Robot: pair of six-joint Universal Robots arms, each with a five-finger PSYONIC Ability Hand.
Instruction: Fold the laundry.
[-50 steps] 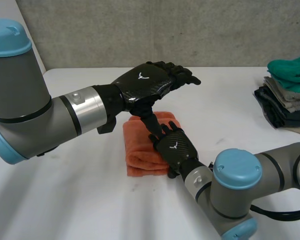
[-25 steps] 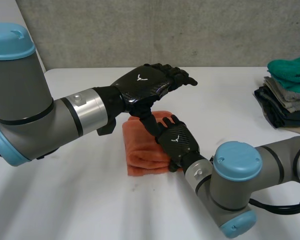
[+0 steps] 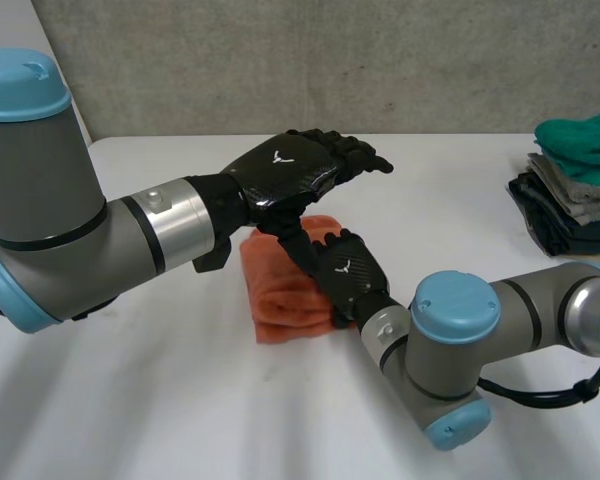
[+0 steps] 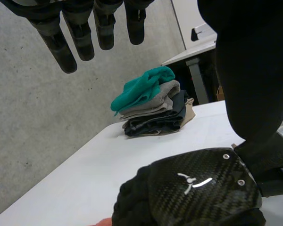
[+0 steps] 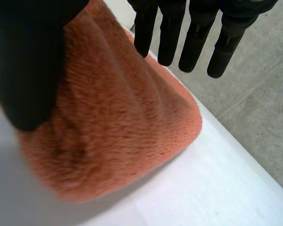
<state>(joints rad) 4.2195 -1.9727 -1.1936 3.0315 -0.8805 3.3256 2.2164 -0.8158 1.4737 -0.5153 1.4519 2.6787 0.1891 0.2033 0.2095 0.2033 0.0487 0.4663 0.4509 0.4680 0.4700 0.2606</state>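
R hand (image 3: pixel 346 276): fingers (image 5: pixel 193 33) straight, thumb laid against the cloth. It's open, gripping nothing, palm down on the right end of the orange towel (image 3: pixel 280 300). L hand (image 3: pixel 298 168): fingers straight too, open, holding nothing. It hovers above the towel's far part w/ its thumb hanging down just beside the back of the R hand. The towel lies folded into a thick bundle on the white table (image 3: pixel 180 400), near the middle, between the two arms. The stack of folded laundry (image 3: pixel 578 190), teal piece on top, sits well apart at the table's right side.

What could go wrong, as you'd judge it:
- The hands are v. close. Any sideways move of either could knock the L thumb into the R hand.
- If the R hand pushes flat w/o a grip, the bundle may skid on the smooth table or its top layer may slide off and open the fold.
- Lift the R hand carelessly and the plush pile could catch on the fingers and drag a layer up.

Hard to make out:
- The towel's right end sits under the R palm, so you can't tell how hard it presses.
- The L hand hides the towel's far edge.
- The stack is cut off at the edge of the head view.
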